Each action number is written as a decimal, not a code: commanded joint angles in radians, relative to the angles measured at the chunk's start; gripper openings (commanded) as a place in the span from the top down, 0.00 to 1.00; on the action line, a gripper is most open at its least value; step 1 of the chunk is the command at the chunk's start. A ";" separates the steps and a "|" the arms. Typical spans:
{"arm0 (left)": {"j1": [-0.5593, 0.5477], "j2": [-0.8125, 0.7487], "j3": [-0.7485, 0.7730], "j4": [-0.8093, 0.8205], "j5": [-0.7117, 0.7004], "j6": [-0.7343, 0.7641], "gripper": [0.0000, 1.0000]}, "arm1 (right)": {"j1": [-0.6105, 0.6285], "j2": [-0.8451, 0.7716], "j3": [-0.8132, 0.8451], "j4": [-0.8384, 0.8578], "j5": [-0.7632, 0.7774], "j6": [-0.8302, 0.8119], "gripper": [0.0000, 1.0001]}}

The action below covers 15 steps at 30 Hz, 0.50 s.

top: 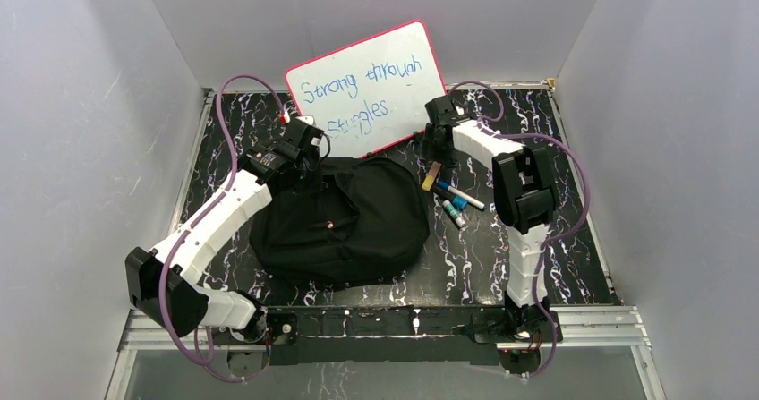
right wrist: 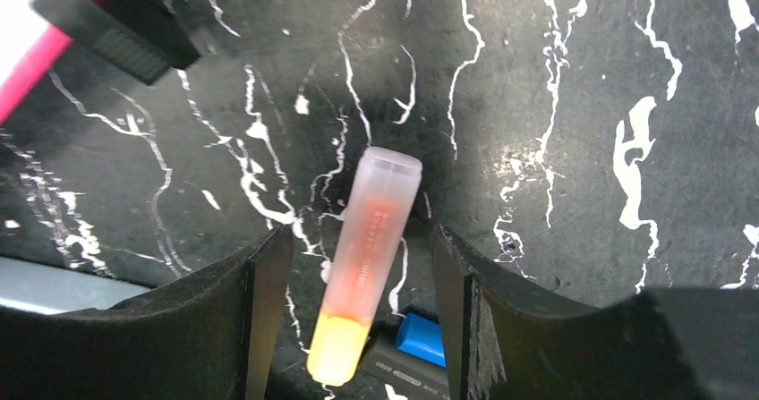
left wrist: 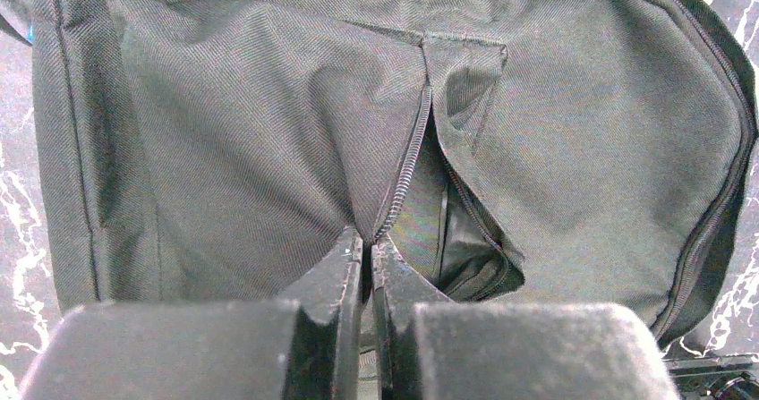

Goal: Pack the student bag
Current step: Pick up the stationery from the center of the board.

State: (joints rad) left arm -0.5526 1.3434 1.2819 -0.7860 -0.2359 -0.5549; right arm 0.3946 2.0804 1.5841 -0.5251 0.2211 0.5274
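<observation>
The student bag (top: 345,221), a black fabric backpack, lies flat in the middle of the table. My left gripper (top: 309,163) is over its back part, left of its middle. In the left wrist view this gripper (left wrist: 368,239) is shut on the bag's (left wrist: 251,140) zipper edge, beside a partly open pocket (left wrist: 452,221). My right gripper (top: 436,149) hangs open over a highlighter (top: 431,176) to the right of the bag. In the right wrist view the highlighter (right wrist: 367,248), with a pink translucent cap and a yellow body, lies on the table between the fingers (right wrist: 268,275), touching neither.
A pink-framed whiteboard (top: 367,87) with blue writing leans on the back wall behind the bag. Blue-capped markers (top: 461,194) lie just right of the highlighter, one showing under it (right wrist: 421,339). Grey walls enclose the black marbled table (top: 573,266).
</observation>
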 commanded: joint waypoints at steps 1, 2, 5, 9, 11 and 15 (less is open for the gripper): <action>0.006 -0.053 -0.006 0.021 -0.028 0.007 1.00 | 0.000 0.018 0.037 -0.043 0.045 0.014 0.35; 0.005 -0.053 -0.008 0.022 -0.030 0.007 1.00 | 0.000 0.024 0.036 -0.050 0.036 0.013 0.36; 0.006 -0.053 -0.011 0.026 -0.031 0.007 1.00 | 0.002 0.031 0.024 -0.058 0.007 0.011 0.39; 0.005 -0.050 -0.017 0.031 -0.026 0.006 1.00 | 0.005 0.031 -0.011 -0.040 -0.052 0.008 0.45; 0.005 -0.049 -0.020 0.038 -0.021 0.006 1.00 | 0.011 0.033 -0.020 -0.035 -0.076 0.006 0.48; 0.005 -0.045 -0.022 0.043 -0.015 0.006 1.00 | 0.019 0.038 -0.029 -0.033 -0.089 0.001 0.50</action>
State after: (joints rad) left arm -0.5526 1.3369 1.2644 -0.7723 -0.2352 -0.5533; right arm 0.3950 2.1098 1.5803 -0.5629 0.1951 0.5201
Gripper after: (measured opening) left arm 0.022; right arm 0.508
